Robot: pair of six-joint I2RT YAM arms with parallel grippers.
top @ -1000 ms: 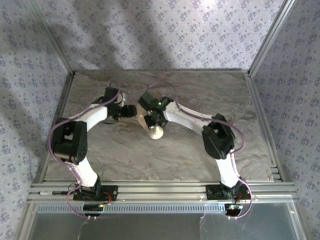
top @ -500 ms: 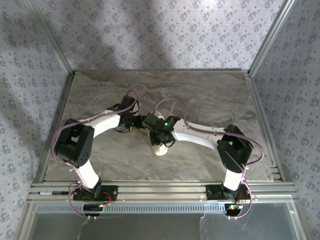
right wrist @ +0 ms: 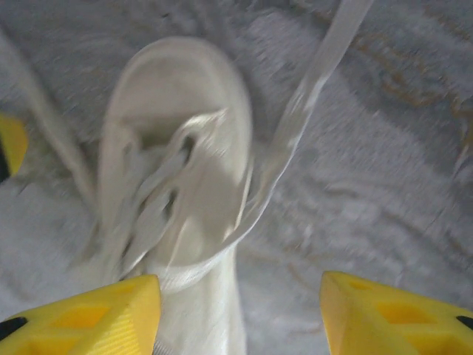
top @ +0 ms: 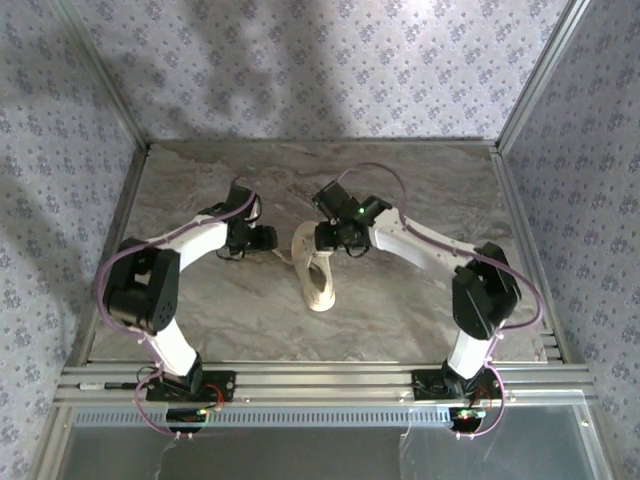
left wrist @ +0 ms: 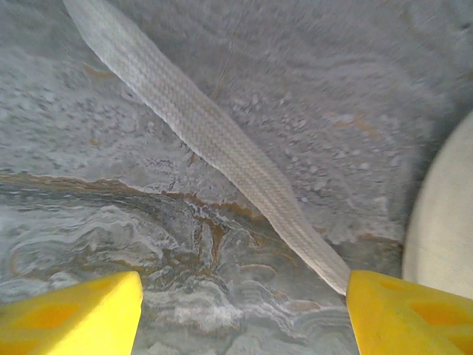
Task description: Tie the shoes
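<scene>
Marble table [top: 430, 200], cream sneaker [top: 319, 282] lying mid-table btwn both arms. Left hand [left wrist: 244, 314] open, nothing held; flat lace [left wrist: 214, 140] on table runs up to one finger. Right hand [right wrist: 240, 303] open over sneaker, pic blurred.

Wide-spread end effector [right wrist: 238, 290] hovers over blurred sneaker [right wrist: 177, 185] and lace [right wrist: 310, 89].

Robot lab test booth, aluminium-rail frame [top: 320, 385], floral-papered walls [top: 300, 70], marble-patterned tabletop [top: 400, 320]

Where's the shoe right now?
In the top view the shoe lies mid-table, its far end between the left pincer and the right pincer.
</scene>
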